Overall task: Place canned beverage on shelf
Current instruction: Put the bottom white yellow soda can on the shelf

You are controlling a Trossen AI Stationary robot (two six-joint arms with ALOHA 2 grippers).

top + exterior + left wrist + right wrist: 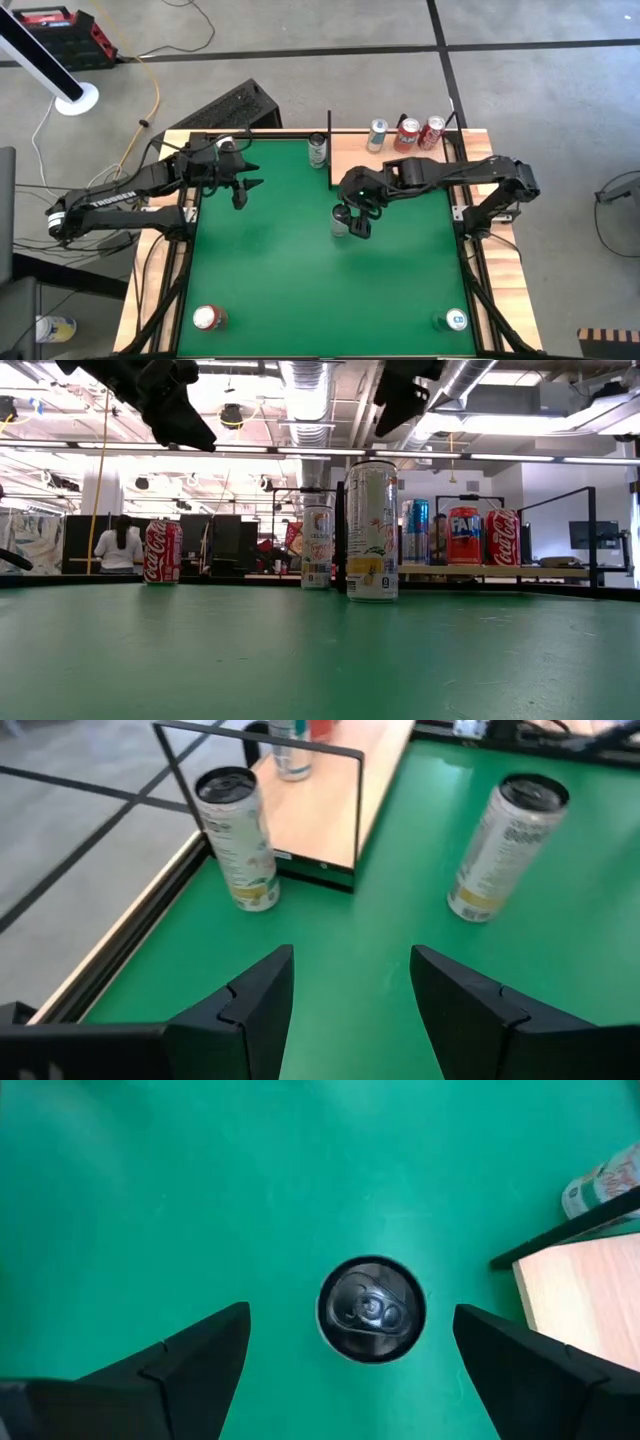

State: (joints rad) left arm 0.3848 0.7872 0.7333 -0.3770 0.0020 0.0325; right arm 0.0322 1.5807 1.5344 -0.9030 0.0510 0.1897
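Note:
A tall pale can point(341, 224) with a dark top stands upright on the green surface, near its middle. It also shows in the low view point(371, 531) and the right wrist view point(372, 1308). My right gripper point(358, 218) hangs above it, pointing down, open; its fingers point(200, 1355) stand wide on either side of the can's top without touching. The pale wood shelf point(400, 160) with black rods lies at the far right and holds three cans point(407, 133). My left gripper point(245, 187) is open and empty at the far left point(350, 960).
A second tall can point(318, 150) stands on the green surface beside the shelf's left edge point(238, 838). A red can point(208, 318) stands near the front left, a blue one point(455, 320) near the front right. Green surface lies bare between them.

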